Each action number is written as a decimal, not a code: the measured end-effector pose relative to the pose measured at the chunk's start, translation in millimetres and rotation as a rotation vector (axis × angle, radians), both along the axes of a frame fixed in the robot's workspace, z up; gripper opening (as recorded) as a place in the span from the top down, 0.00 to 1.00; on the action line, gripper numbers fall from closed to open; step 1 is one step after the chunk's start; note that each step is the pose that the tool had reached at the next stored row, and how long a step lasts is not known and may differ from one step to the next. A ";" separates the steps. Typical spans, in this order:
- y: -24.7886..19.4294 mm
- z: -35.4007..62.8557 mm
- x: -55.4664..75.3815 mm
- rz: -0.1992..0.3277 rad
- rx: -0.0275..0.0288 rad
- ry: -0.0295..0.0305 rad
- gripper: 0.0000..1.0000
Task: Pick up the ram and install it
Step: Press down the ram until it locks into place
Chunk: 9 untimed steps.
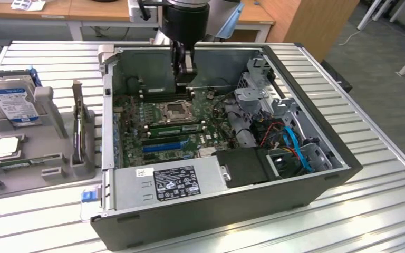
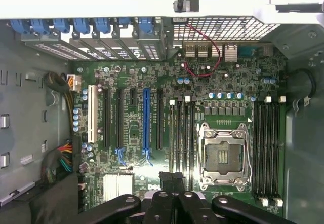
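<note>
Gripper [image 1: 185,79] fingers are shut on nothing, hanging over the long thin green ram stick [image 1: 176,128], which seems to sit in a black slot near the middle of the green motherboard [image 1: 135,113], so a crooked push could leave it unclicked.

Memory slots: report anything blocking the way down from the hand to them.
Nothing visible does. The shut hand hangs above the long black plastic memory slots beside the square metal processor socket; no cable or card crosses those slots.
</note>
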State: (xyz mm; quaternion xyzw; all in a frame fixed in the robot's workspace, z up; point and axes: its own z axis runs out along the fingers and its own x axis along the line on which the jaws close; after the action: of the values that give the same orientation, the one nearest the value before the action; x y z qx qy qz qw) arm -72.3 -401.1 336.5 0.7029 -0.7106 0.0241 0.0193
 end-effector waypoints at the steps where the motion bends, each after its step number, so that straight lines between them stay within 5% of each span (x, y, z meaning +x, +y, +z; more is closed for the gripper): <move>1: 0.0 0.0 0.0 0.001 0.0001 0.0000 0.89; 9: 0.0 0.0 0.0 0.001 0.0001 0.0003 0.89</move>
State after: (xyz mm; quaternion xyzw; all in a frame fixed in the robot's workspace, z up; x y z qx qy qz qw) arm -72.3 -401.1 336.5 0.7032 -0.7103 0.0240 0.0194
